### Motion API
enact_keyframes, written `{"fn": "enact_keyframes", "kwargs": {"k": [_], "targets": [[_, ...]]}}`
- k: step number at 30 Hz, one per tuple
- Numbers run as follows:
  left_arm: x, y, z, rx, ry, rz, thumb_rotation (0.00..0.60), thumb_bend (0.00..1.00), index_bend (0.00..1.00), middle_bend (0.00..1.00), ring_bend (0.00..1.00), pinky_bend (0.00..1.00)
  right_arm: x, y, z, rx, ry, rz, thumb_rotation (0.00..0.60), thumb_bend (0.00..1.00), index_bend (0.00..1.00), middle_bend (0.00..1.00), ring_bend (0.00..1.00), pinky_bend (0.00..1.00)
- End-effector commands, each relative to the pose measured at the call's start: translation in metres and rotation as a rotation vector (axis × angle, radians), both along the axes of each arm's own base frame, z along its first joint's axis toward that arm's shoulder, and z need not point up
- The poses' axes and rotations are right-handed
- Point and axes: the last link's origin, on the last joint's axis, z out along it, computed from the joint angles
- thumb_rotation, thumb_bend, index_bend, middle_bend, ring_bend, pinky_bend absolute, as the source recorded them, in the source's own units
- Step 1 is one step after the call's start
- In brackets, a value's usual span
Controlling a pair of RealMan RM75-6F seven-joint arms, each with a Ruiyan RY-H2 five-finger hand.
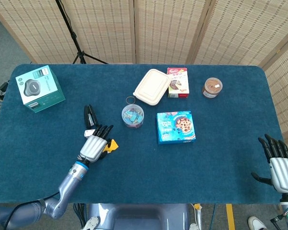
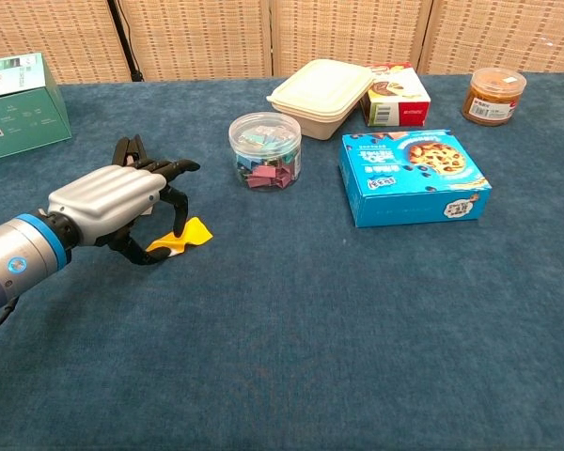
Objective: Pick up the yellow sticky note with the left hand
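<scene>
The yellow sticky note [image 1: 112,144] [image 2: 192,231] lies left of the table's middle, one edge curled up and showing orange. My left hand [image 1: 93,147] [image 2: 108,202] sits over the note's left side. Thumb and a finger pinch its near edge while the other fingers stay spread above it. The far corner of the note looks to be touching the blue cloth. My right hand [image 1: 281,165] shows only in the head view, off the table's front right corner, fingers apart and holding nothing.
A black clip-like object [image 1: 90,115] [image 2: 127,150] lies just behind my left hand. A clear tub of clips [image 1: 133,116] [image 2: 265,150], a blue cookie box [image 1: 176,127] [image 2: 412,176] and a white lunch box [image 1: 151,86] stand further right. A teal box [image 1: 40,88] is far left.
</scene>
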Motion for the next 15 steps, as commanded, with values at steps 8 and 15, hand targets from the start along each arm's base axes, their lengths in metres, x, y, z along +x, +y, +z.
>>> {"fn": "enact_keyframes", "kwargs": {"k": [8, 15], "targets": [[0.0002, 0.0001, -0.0014, -0.001, 0.014, 0.003, 0.600, 0.33, 0.57, 0.00, 0.00, 0.00, 0.0001, 0.0004, 0.0006, 0.000, -0.002, 0.001, 0.600, 0.00, 0.00, 0.00, 0.00, 0.00], [0.0014, 0.0001, -0.0026, -0.001, 0.021, 0.005, 0.600, 0.40, 0.57, 0.00, 0.00, 0.00, -0.0001, 0.0006, 0.0009, 0.000, -0.001, 0.002, 0.600, 0.00, 0.00, 0.00, 0.00, 0.00]]}}
